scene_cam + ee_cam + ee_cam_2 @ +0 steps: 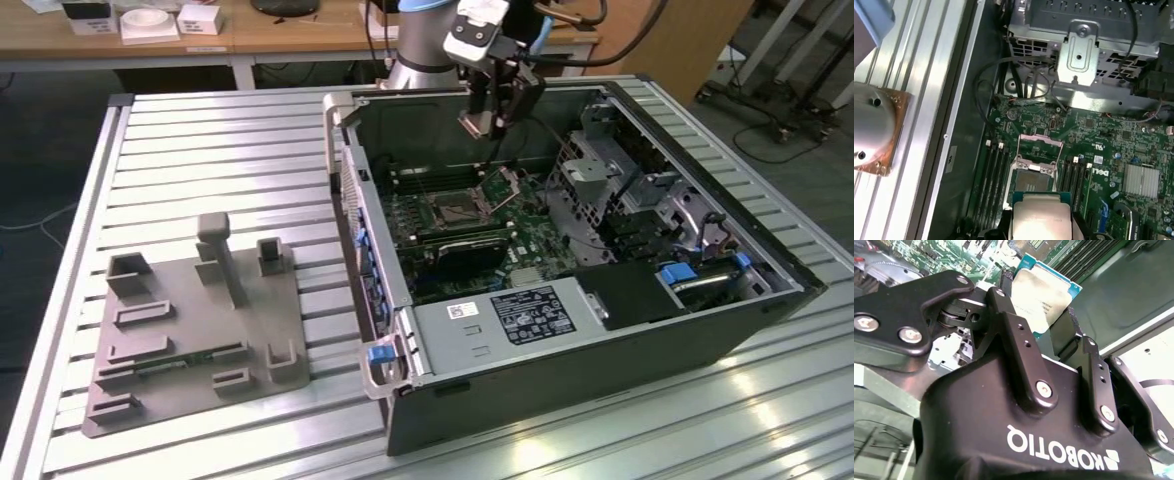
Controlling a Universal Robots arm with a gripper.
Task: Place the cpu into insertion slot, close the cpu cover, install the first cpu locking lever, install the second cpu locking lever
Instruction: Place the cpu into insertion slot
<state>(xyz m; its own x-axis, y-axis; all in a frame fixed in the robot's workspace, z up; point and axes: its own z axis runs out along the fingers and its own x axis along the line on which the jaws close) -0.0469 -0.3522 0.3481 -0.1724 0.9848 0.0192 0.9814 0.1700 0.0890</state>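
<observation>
Now: my hand (1036,310) is clamped on the cpu (1041,216), one finger on each of two opposite edges. I hang above the open computer case (747,300), which sits on the ribbed bench (200,150). The insertion slot (1033,181) lies below and a little ahead of my hand on the green motherboard (1094,135), uncovered (dark centre showing). The cpu cover (1040,144) stands swung up on the slot's side away from my hand.
</observation>
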